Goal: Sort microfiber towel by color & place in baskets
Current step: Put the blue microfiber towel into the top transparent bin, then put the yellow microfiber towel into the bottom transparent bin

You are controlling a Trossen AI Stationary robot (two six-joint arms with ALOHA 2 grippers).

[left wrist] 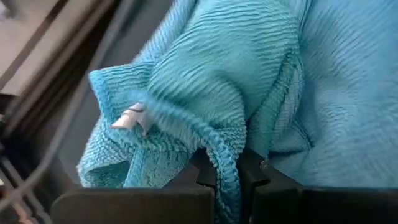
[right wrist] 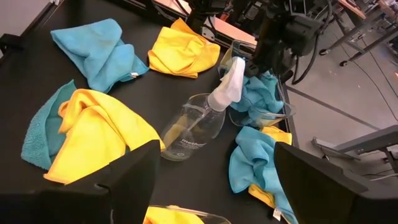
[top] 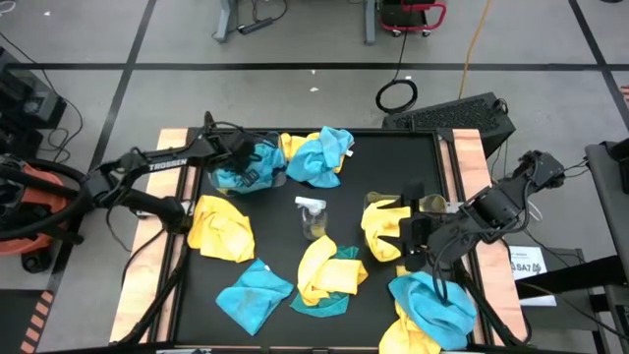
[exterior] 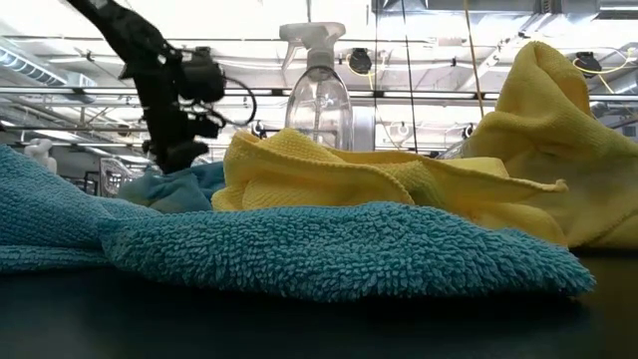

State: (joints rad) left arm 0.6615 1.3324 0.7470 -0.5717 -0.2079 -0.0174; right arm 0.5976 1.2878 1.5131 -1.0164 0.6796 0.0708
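My left gripper (top: 244, 162) is at the table's far left, over a clear basket (right wrist: 268, 116) that holds turquoise cloth. It is shut on a turquoise microfiber towel (left wrist: 205, 81); the low view shows the left gripper (exterior: 179, 150) with the towel (exterior: 171, 191) bunched under it. My right gripper (top: 413, 236) hangs open, high over the table's right side, with nothing between its fingers (right wrist: 127, 180). It is beside the second clear basket (top: 425, 205), which has a yellow towel (top: 385, 224) in it. My left gripper pinches the turquoise towel's hemmed edge (left wrist: 225, 163) between its two fingers (left wrist: 205, 176). The fingers slant steeply downward from above. The towel hangs bunched below them, its white tag (left wrist: 132, 118) showing, with its lower part against the turquoise cloth in the basket.
A clear spray bottle (top: 313, 218) stands mid-table. Loose towels lie around it: yellow (top: 221, 228), turquoise (top: 254, 293), yellow on turquoise (top: 329, 275), turquoise with yellow at the far edge (top: 319, 157), and turquoise over yellow at the near right (top: 432, 310).
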